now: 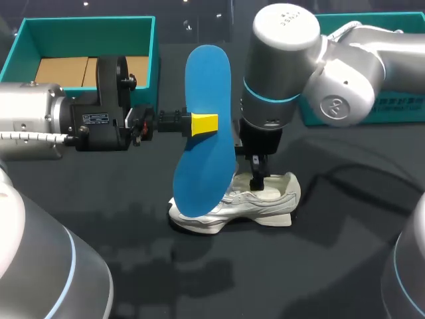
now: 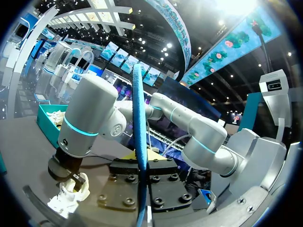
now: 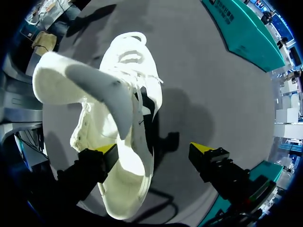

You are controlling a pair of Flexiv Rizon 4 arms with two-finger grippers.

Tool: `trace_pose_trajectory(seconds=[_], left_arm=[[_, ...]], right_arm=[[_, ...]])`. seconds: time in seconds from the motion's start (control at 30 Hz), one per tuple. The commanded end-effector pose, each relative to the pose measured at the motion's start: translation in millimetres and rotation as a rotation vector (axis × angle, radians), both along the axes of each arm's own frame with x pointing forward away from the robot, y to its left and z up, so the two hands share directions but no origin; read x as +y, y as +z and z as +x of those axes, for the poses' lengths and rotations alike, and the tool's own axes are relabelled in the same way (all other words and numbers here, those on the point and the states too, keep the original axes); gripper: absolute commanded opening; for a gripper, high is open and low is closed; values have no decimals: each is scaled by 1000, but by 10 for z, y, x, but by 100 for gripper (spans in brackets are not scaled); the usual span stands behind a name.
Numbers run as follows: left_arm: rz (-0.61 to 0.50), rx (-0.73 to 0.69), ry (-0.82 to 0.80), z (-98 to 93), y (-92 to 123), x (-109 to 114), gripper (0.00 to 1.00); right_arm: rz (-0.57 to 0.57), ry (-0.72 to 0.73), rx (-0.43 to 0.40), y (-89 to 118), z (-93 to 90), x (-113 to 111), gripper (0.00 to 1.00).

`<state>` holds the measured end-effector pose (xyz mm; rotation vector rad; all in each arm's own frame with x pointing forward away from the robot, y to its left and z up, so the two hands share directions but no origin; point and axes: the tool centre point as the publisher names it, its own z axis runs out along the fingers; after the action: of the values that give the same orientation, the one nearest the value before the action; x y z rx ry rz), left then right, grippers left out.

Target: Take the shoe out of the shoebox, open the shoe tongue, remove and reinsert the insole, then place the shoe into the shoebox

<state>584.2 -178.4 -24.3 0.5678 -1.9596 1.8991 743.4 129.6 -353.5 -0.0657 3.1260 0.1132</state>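
While my left pincer (image 1: 203, 123) is gripping the insole (image 1: 202, 179) upright over the shoe (image 1: 265, 201), my right pincer (image 3: 152, 152) is hanging open above its heel, table (image 1: 332, 266) stretching wide around both.

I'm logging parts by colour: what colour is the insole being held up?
The insole is blue, seen best in the head view.

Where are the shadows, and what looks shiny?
Head view: soft shadows on the table around the shoe; the right arm has a gleaming grey cap. Right wrist view: a dark shadow on the table beside the shoe, under the open right gripper.
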Motion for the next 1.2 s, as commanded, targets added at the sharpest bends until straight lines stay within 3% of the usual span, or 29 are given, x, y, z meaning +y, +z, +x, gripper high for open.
trace_pose_trajectory(seconds=[0.03, 0.4, 0.47, 0.57, 0.6, 0.63, 0.67, 1.2], left_arm=[[-1, -1, 4, -13, 16, -25, 0], [-1, -1, 4, -13, 16, -25, 0], [-1, -1, 4, -13, 16, -25, 0], [-1, -1, 4, -13, 16, -25, 0], [-1, -1, 4, -13, 16, -25, 0], [-1, -1, 4, -13, 16, -25, 0], [-1, -1, 4, -13, 16, -25, 0], [-1, -1, 4, -13, 16, -25, 0]], right_arm=[[-5, 2, 3, -84, 23, 12, 87], [-6, 8, 37, -216, 59, 39, 73], [-1, 9, 45, -248, 57, 46, 55], [5, 11, 52, -277, 57, 56, 36], [6, 11, 53, -284, 55, 58, 27], [7, 12, 55, -291, 52, 58, 7], [10, 13, 61, -299, 46, 57, 0], [25, 40, 99, -82, -130, 88, 0]])
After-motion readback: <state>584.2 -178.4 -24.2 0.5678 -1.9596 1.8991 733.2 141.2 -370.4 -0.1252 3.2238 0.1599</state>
